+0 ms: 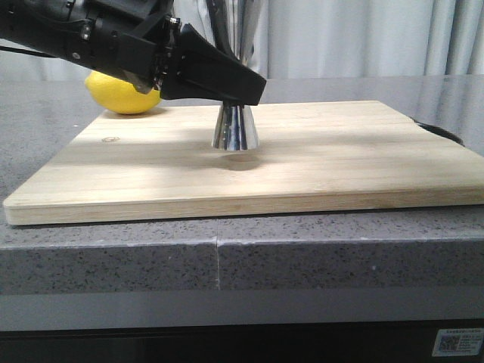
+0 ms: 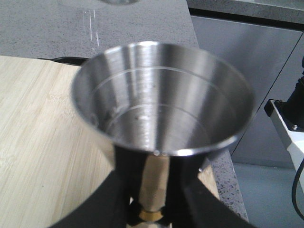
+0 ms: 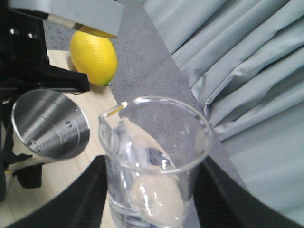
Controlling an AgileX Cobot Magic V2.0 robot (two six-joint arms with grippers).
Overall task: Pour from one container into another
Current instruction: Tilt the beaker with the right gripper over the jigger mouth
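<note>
While the steel jigger [image 1: 234, 127] is held upright just above the pale wooden cutting board [image 1: 318, 162], the left pincer [image 1: 227, 87] is clamped on it from the side, black fingers [image 1: 215, 72] wrapped round its narrow middle. Front view shows the mirror-shiny flared base hovering a little above the board, with a soft shadow just in front. From the left wrist view, the jigger's brushed upper cup [image 2: 159, 99] looks wide and conical, with fine rings inside and a bit of gold at the waist [image 2: 151, 216] between the dark fingers.

Over in the right wrist view, the right pincer [image 3: 149, 190] is closed on the clear glass beaker [image 3: 154, 161], a black finger [image 3: 71, 199] on each side of it. The beaker is thin-walled, round, with a small pour lip [image 3: 114, 111] that points toward the jigger's open mouth [image 3: 50, 124]. It's held up close beside the jigger; can't tell how much liquid is in it.

A smooth yellow lemon [image 1: 125, 94] sits at the board's far left corner. The board rests on a speckled grey stone worktop [image 1: 340, 253], with grey pleated curtains [image 3: 237, 71] behind.
</note>
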